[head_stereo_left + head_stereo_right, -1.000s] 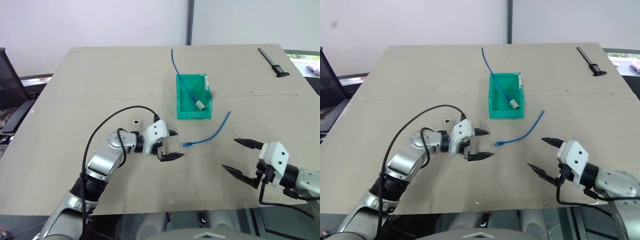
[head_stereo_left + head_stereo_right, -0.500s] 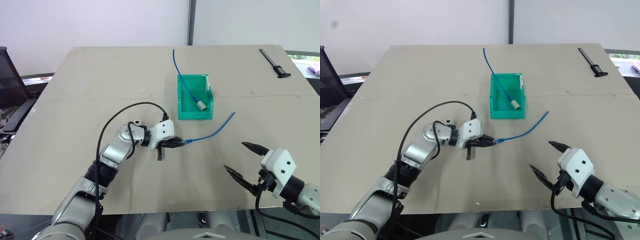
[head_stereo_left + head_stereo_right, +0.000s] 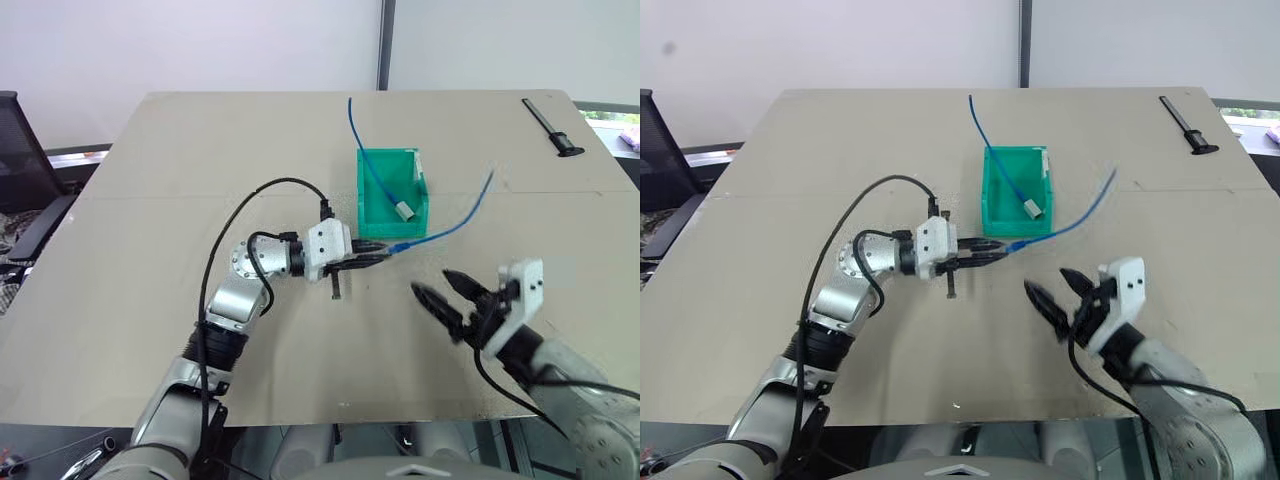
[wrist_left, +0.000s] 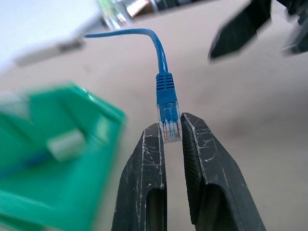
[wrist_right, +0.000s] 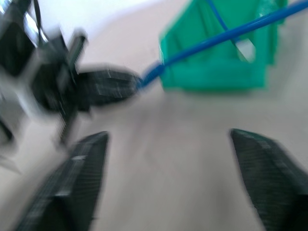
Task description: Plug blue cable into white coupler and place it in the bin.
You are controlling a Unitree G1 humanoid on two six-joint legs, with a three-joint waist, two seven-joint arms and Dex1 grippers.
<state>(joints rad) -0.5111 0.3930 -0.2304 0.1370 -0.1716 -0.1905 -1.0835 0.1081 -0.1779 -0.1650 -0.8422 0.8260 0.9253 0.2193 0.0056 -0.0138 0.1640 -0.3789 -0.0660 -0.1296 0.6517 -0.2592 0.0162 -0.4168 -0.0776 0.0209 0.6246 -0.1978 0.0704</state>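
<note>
My left gripper (image 3: 378, 250) is shut on the clear plug (image 4: 168, 122) of the blue cable (image 3: 450, 222). It holds the plug off the table, just in front of the green bin (image 3: 372, 205). The cable's free end arcs up to the right, past the bin. In the left wrist view the plug sits pinched between the black fingertips (image 4: 153, 139). My right gripper (image 3: 435, 283) hovers open to the right of the plug, pointing toward it, with nothing between its fingers. The white coupler is in the green bin.
Inside the bin lie a longer blue cable (image 3: 352, 115), which trails out over the back rim, and a pale coupler (image 3: 404, 210). A black tool (image 3: 548, 125) rests at the table's far right corner. A dark chair (image 3: 20, 160) stands off the left edge.
My left gripper closed on the cable's plug and lifted it up and to the right, toward the bin. My right gripper swung in from the right edge toward the middle and rolled.
</note>
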